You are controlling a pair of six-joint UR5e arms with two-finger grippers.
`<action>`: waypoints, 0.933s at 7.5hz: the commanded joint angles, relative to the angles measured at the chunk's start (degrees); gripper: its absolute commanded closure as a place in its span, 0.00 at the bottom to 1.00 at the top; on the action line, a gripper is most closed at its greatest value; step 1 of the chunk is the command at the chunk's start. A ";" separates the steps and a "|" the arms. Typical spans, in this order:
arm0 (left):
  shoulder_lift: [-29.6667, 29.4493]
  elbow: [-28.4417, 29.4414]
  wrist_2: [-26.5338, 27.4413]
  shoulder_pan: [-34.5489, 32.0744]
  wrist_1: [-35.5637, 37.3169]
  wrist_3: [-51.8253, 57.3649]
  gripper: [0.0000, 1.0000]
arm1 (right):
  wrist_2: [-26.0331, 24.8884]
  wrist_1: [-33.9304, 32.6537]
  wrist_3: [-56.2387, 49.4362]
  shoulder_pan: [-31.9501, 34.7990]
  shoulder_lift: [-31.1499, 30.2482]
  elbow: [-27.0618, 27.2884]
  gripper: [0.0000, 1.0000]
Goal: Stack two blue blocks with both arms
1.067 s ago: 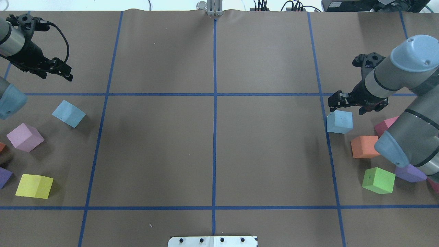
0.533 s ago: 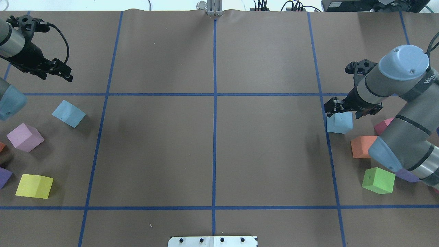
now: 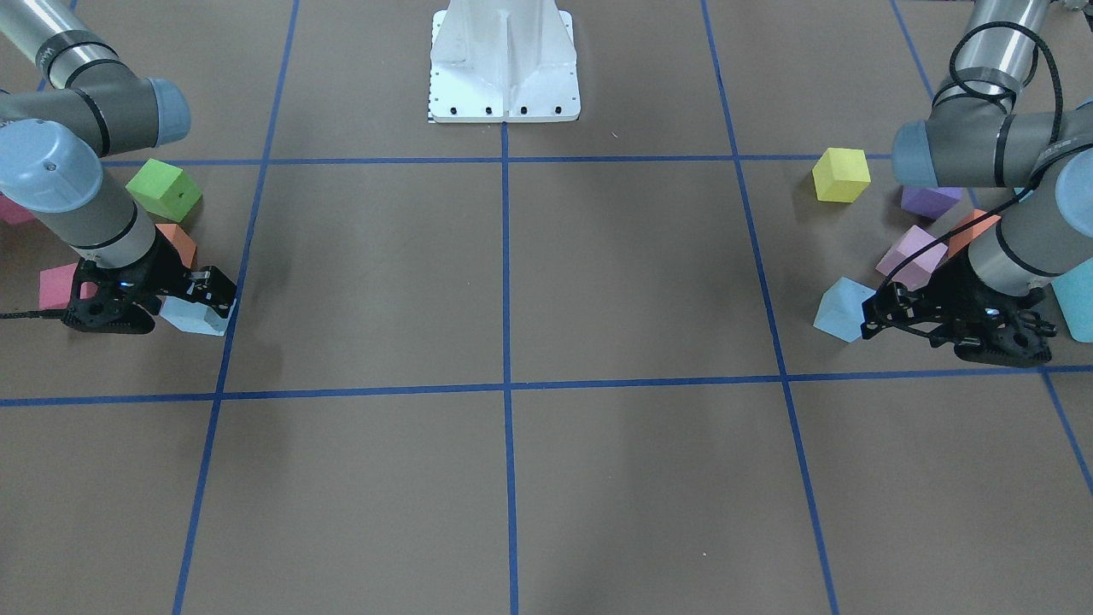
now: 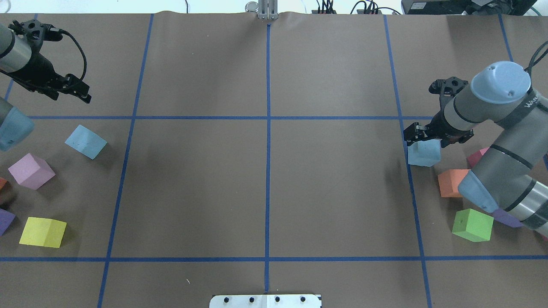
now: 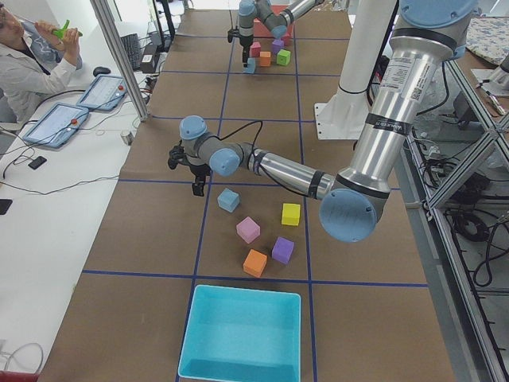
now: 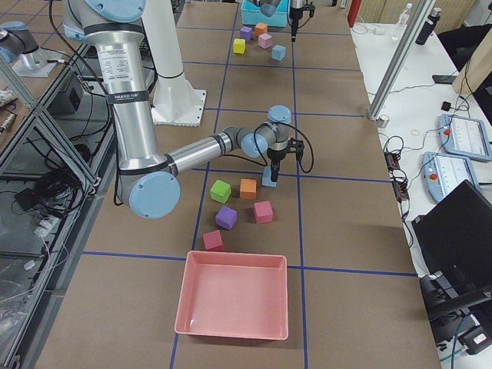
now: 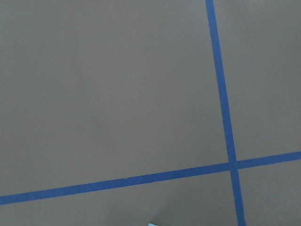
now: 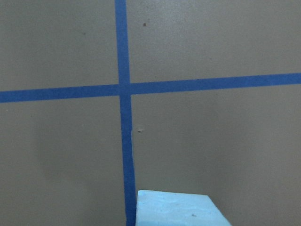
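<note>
One pale blue block (image 4: 85,141) lies tilted on the table's left side, on the right in the front view (image 3: 841,309). My left gripper (image 4: 70,93) hangs open and empty beyond it, apart from it, and shows in the front view (image 3: 920,331). The other blue block (image 4: 424,152) lies on the right side on a blue tape line. My right gripper (image 4: 436,136) is open and low over it, its fingers astride the block's top. It shows in the front view (image 3: 175,306) over this block (image 3: 198,319). The block's top (image 8: 176,209) fills the bottom of the right wrist view.
A lilac cube (image 4: 31,171), a yellow cube (image 4: 43,232) and a purple cube (image 4: 5,220) lie near the left block. Orange (image 4: 453,183), green (image 4: 472,225) and pink (image 4: 479,156) cubes lie near the right block. A turquoise bin (image 5: 242,334) and a pink bin (image 6: 234,304) stand at the table's ends.
My right gripper has moved down, closer to the top of the right blue block. The block has not moved. The left arm has barely moved.
</note>
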 commanded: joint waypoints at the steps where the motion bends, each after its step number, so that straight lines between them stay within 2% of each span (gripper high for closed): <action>1: 0.21 -0.26 0.09 0.58 -0.07 -0.46 0.01 | 0.04 0.65 0.23 0.02 -0.67 0.12 0.00; 4: 2.75 0.08 2.28 2.42 -6.28 -2.49 0.01 | -0.05 0.74 0.50 -0.07 -1.55 0.48 0.00; 7: 3.55 -0.09 2.81 2.78 -7.62 -2.57 0.01 | -0.31 3.35 3.47 -1.55 -1.90 0.13 0.00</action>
